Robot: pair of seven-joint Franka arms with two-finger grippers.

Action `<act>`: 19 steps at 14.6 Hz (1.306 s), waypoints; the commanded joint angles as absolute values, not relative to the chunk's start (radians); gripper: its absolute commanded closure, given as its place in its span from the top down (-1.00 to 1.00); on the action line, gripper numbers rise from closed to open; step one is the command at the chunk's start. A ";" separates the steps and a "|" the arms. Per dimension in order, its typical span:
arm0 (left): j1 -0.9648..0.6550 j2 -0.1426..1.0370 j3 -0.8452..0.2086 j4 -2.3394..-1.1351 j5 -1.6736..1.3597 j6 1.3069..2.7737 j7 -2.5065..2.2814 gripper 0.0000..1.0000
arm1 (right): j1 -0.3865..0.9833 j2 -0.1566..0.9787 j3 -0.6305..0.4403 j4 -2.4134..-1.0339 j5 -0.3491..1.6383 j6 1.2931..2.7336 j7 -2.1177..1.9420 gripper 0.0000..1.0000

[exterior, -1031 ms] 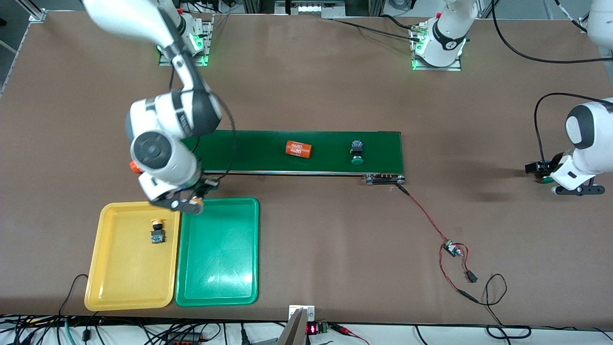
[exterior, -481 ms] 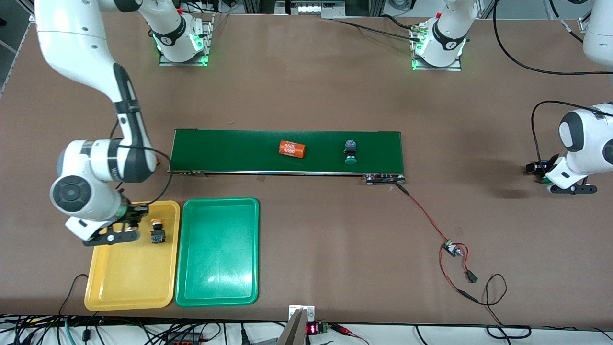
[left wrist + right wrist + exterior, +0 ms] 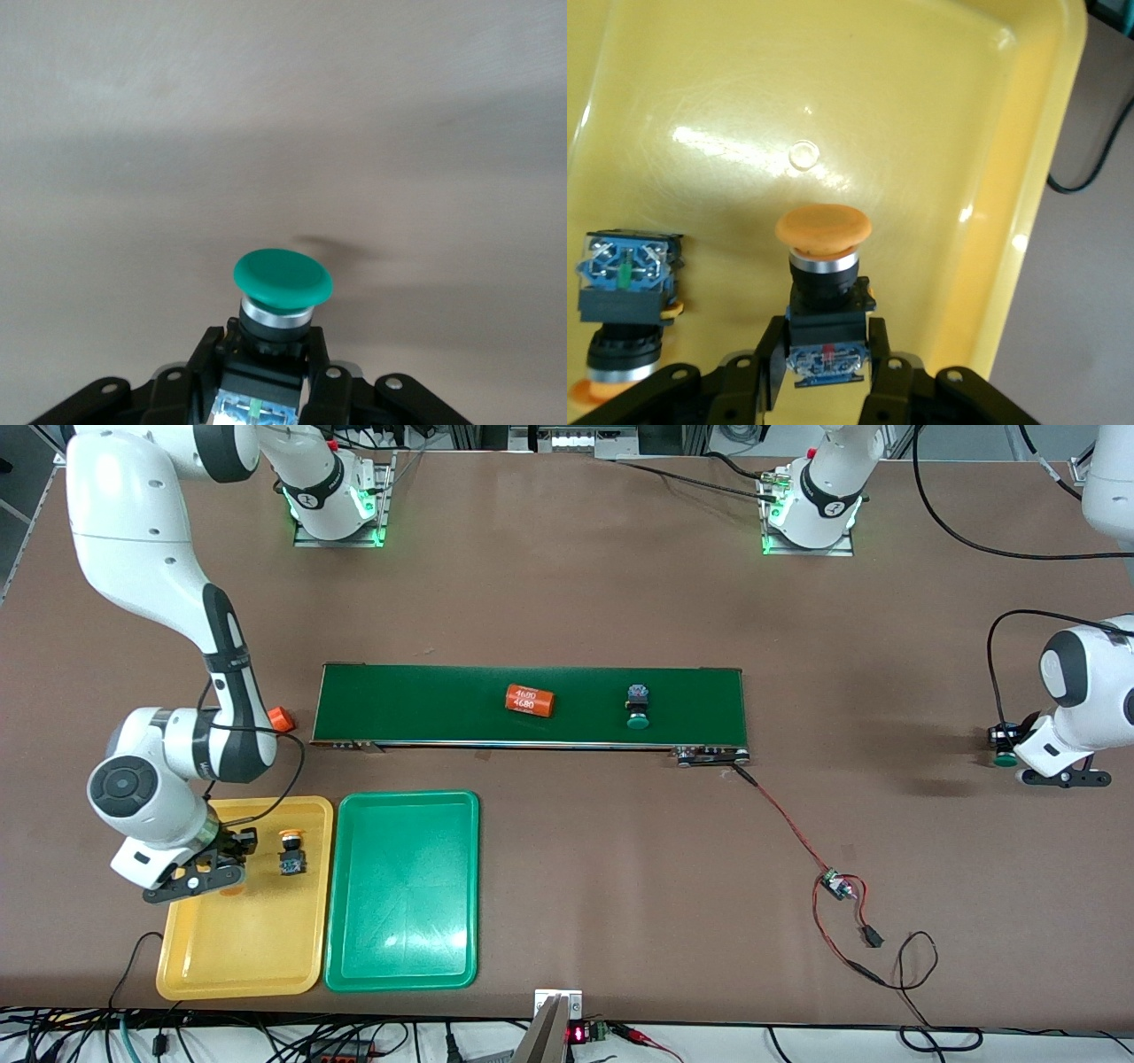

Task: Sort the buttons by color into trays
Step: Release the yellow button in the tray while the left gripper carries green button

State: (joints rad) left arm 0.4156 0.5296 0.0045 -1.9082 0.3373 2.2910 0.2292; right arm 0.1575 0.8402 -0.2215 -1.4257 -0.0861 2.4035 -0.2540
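Stretching across the middle of the table point(image 3: 567, 593), the dark green conveyor belt point(image 3: 425, 704) carries an orange cylinder point(image 3: 529, 701) and a green-capped button point(image 3: 636, 710), both well apart from either gripper. Below it in the front view, the yellow tray point(image 3: 257, 948) and the green tray point(image 3: 403, 921) lie side by side. The right gripper point(image 3: 215, 865) hangs over the yellow tray, just beside a yellow-capped button point(image 3: 291, 856) lying in it. Only the right wrist view makes plain that its fingers point(image 3: 772, 350) are clamped on the body of a second yellow-capped button point(image 3: 824, 266). The left gripper point(image 3: 1019, 757) sits low at the left arm's end of the table; the front view gives a mere green speck there, while the left wrist view shows its fingers point(image 3: 208, 354) clamped on another green-capped button point(image 3: 282, 292) above bare tabletop.
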 commanded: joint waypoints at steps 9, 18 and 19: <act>0.364 0.429 -0.431 -1.819 0.088 1.838 -0.049 -0.71 | 0.170 0.672 -0.195 -1.404 0.167 2.112 -0.311 1.00; 0.186 0.495 -0.615 -1.893 -0.045 2.029 -0.403 -0.71 | 0.206 0.525 -0.198 -1.407 0.160 1.981 -0.305 1.00; 0.169 0.494 -0.618 -1.926 -0.044 2.087 -0.432 -0.71 | 0.209 0.497 -0.198 -1.407 0.158 1.933 -0.295 1.00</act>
State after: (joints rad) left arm 0.1827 0.5000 -0.5936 -1.8688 -0.0268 2.0021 -0.3571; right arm 0.2032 0.5879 -0.1970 -1.3787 0.1476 2.0236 -0.3008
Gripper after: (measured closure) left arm 0.581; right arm 0.000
